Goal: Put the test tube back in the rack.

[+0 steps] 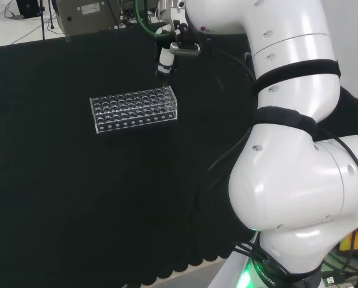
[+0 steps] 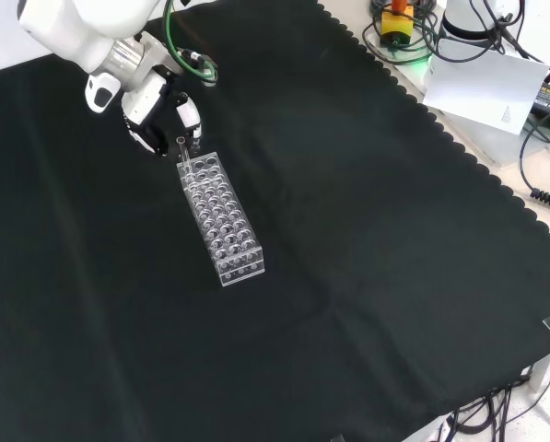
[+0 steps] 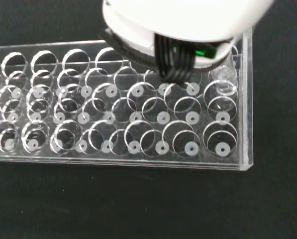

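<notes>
Hovering over far end of clear plastic multi-hole rack (image 2: 223,217), black-and-white hand (image 2: 155,115) w/ fingers pinching thin clear glass test tube (image 2: 182,152), upright.

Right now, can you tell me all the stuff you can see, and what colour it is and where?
Rack: one, clear plastic with rows of round holes, on the cloth, left of centre in the front view.
Test tube: one, clear glass, upright at the rack's far end under the hand, front view.
Cloth: one, black with a scalloped edge, covering the bench.
Sheet of paper: one, white, off the cloth at the front view's upper right.
Cables: several, black, beside the paper.
Arm: one, white, at the head view's right.
Hand: one, black and white, fingers curled at the test tube.
</notes>
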`<act>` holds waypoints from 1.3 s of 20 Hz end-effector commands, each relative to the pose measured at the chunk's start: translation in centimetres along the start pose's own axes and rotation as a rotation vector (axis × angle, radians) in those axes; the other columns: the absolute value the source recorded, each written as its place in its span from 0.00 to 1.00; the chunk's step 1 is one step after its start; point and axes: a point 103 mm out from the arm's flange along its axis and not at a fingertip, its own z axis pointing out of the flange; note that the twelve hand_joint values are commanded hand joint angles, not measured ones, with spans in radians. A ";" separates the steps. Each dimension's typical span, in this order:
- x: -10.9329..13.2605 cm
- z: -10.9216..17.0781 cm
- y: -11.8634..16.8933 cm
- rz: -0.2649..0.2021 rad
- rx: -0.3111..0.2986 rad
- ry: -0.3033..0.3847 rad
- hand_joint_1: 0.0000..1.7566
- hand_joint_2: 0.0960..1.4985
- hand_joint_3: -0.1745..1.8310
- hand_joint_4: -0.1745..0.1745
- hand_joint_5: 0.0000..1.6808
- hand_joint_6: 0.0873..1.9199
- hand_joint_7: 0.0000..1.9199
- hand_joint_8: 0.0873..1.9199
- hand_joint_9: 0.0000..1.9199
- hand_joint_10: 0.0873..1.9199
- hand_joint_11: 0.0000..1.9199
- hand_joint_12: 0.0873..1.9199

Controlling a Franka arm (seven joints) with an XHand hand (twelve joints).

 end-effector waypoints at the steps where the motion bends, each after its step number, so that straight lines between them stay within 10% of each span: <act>1: -0.1 0.7 0.1 0.000 0.007 0.001 0.82 0.35 0.43 0.00 0.79 0.24 0.74 0.34 0.78 0.00 0.46 0.60; 9: -0.3 1.3 0.0 -0.023 -0.003 0.043 0.82 0.35 0.43 0.00 0.79 0.24 0.74 0.34 0.78 0.00 0.46 0.60; 11: -0.4 1.3 0.0 -0.045 0.007 0.068 0.79 0.46 0.29 0.00 0.79 0.20 0.73 0.24 0.77 0.00 0.41 0.63; 13: -0.4 1.0 -0.1 -0.063 0.002 0.089 0.70 0.44 0.27 0.18 0.68 0.21 0.60 0.31 0.70 0.00 0.33 0.69; 18: -0.2 0.1 -0.8 -0.097 -0.027 0.103 0.62 0.33 0.38 0.40 0.38 0.35 0.32 0.48 0.39 0.38 0.18 0.77; 26: 0.5 -2.3 -2.9 -0.159 -0.104 0.094 0.59 0.32 0.38 0.46 0.24 0.32 0.18 0.48 0.25 0.47 0.10 0.81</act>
